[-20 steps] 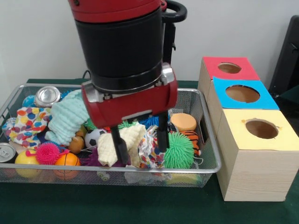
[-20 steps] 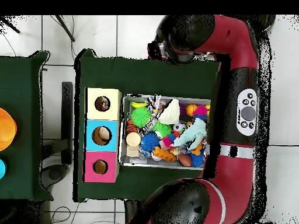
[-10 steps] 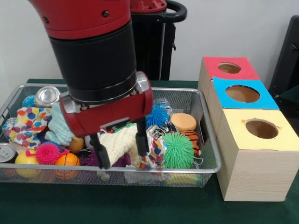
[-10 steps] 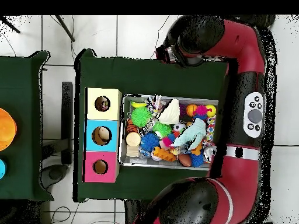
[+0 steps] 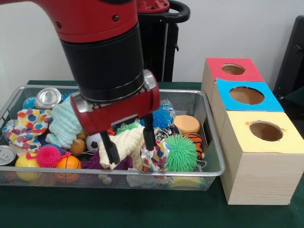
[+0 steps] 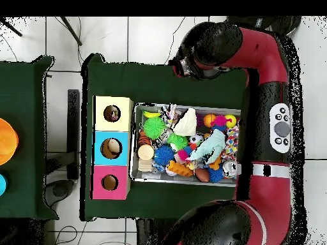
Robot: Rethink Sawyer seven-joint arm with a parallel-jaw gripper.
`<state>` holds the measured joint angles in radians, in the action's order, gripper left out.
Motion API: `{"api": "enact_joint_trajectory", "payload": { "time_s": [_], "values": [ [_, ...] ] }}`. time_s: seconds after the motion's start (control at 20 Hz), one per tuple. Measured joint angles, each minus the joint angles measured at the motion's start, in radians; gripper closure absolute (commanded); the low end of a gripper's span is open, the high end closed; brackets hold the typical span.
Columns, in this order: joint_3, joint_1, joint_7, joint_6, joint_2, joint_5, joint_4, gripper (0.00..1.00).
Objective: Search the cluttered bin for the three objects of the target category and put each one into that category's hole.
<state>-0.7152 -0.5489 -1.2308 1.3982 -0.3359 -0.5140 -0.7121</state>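
Hanging high in front of wire bin (image 5: 209, 142), gripper (image 5: 129, 142) spread, two black fingers (image 5: 110, 149) well clear of cream knitted cloth (image 5: 124, 145), not pinching. Green spiky ball (image 5: 181, 152) on gripper's left; mint cloth (image 5: 64, 123) on its right. Two cans: (image 5: 47, 97), (image 5: 6, 155). Beside bin, three boxes, one hole each: red (image 5: 232, 69), blue (image 5: 246, 95), yellow (image 5: 265, 131).

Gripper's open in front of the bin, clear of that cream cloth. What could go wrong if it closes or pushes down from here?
The gripper stands open in front of the bin, clear of the cream knitted cloth, which overlaps the patterned cloth; closing here would catch nothing.

The green spiky ball sits well clear of the fingers, so a sideways shift wouldn't touch it.

The fingers are outside the bin's front rim; a deeper push might hit the table.
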Motion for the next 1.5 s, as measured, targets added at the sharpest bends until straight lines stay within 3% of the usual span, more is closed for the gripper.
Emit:
{"api": "enact_joint_trajectory", "payload": {
  "time_s": [0.3,0.6,1.05,1.5],
  "values": [
    [0.0,-0.023,0.0,-0.051,-0.051,0.019,-0.127,0.0],
    [0.0,-0.032,0.0,-0.074,-0.082,0.03,-0.197,0.0],
    [0.0,-0.034,0.0,-0.097,-0.103,0.032,-0.262,0.0],
    [0.0,-0.035,0.0,-0.123,-0.103,0.032,-0.263,0.0]
  ]
}}
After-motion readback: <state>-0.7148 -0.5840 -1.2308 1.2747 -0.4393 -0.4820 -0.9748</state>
